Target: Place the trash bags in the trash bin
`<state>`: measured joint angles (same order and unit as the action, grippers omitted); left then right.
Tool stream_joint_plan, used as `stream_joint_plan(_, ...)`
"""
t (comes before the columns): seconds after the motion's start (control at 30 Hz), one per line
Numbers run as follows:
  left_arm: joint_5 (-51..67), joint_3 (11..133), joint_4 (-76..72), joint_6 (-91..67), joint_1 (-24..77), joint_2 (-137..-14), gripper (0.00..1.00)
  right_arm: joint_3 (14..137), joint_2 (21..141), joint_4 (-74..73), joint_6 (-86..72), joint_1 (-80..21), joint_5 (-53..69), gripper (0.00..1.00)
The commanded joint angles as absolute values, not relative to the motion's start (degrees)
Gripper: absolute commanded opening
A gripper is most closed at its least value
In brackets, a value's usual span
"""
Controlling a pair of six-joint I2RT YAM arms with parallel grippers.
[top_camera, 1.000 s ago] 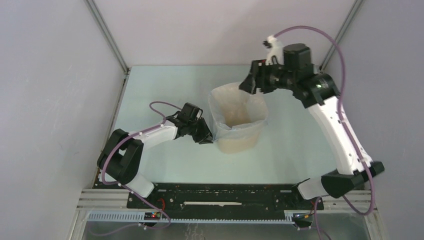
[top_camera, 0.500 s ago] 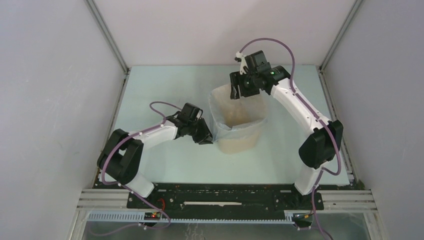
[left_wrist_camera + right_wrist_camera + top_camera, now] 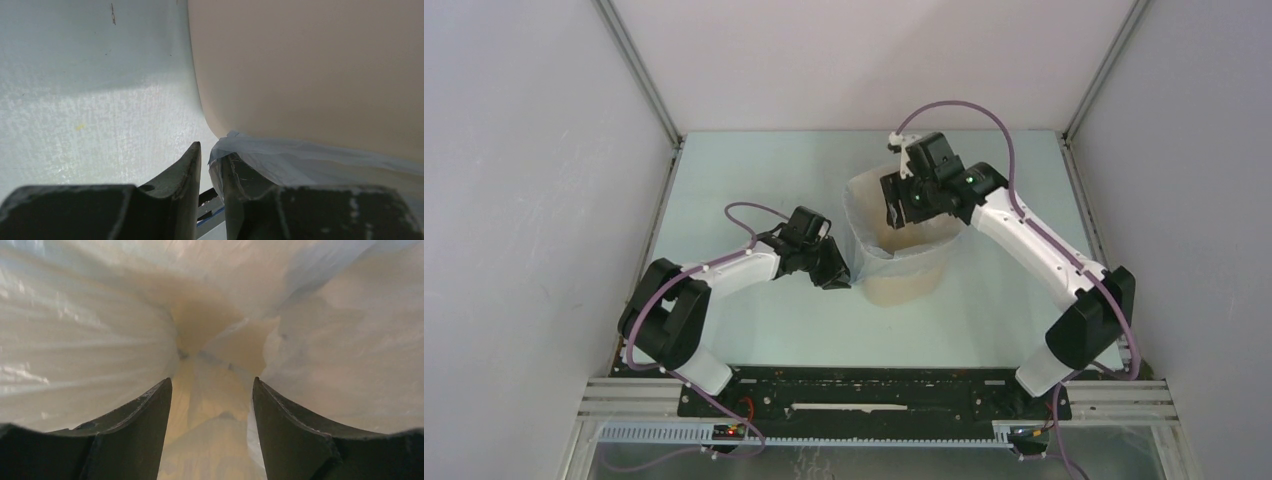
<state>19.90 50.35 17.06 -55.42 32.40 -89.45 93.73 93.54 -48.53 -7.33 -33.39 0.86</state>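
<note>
The beige trash bin [image 3: 906, 287] stands mid-table, lined by the pale-blue trash bag [image 3: 865, 252], whose edge folds over the rim. My left gripper [image 3: 838, 274] is at the bin's left side, closed to a narrow slit on the bag's hanging edge. In the left wrist view the bag [image 3: 310, 160] drapes over one finger beside the bin wall [image 3: 310, 65], at my left gripper [image 3: 212, 150]. My right gripper [image 3: 894, 204] is open inside the bin's mouth, pointing down into the bag. The right wrist view shows the open right gripper [image 3: 212, 384] with bag film [image 3: 75, 340] all round.
The pale green table [image 3: 744, 180] is enclosed by grey walls at left, back and right. The right arm's purple cable [image 3: 984, 110] arches over the far side of the bin. A black rail [image 3: 874, 395] runs along the near edge.
My right arm dipped its open gripper toward the bag. The left arm has not moved.
</note>
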Motion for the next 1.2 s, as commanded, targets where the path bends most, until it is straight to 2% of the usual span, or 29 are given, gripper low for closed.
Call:
stream_joint_plan(0.0, 20.16, 52.46, 16.06, -54.05, 32.91, -89.50, 0.26, 87.40, 90.69, -43.69, -7.84, -34.97, -1.42, 0.68)
stream_joint_plan(0.2, 20.23, 53.01, 16.07, -54.05, 32.94, -89.74, 0.26, 87.13, 97.75, -40.98, -7.73, -34.89, -3.94, 0.60)
stream_joint_plan(0.4, 20.16, 55.04, 17.58, -53.21, 32.94, -90.48, 0.27, 84.54, 99.15, -39.29, -7.35, -34.53, -11.91, 0.60)
stream_joint_plan(0.57, 20.05, 55.69, 18.19, -52.65, 32.93, -91.12, 0.27, 87.57, 98.17, -42.08, -7.50, -35.01, -9.62, 0.60)
stream_joint_plan(0.67, 20.15, 55.90, 18.19, -52.56, 32.91, -91.40, 0.28, 88.34, 95.25, -41.35, -8.53, -36.31, -5.98, 0.61)
stream_joint_plan(0.8, 20.04, 56.00, 18.43, -52.30, 32.94, -91.49, 0.29, 86.54, 92.87, -39.19, -10.54, -37.18, -3.50, 0.68)
stream_joint_plan(0.97, 19.88, 55.73, 18.46, -52.38, 32.96, -91.59, 0.29, 84.32, 94.85, -38.18, -14.63, -38.85, 2.03, 0.71)
stream_joint_plan(1.17, 19.82, 56.67, 18.46, -52.56, 32.96, -91.58, 0.30, 86.33, 95.71, -37.81, -14.70, -41.63, 2.68, 0.77)
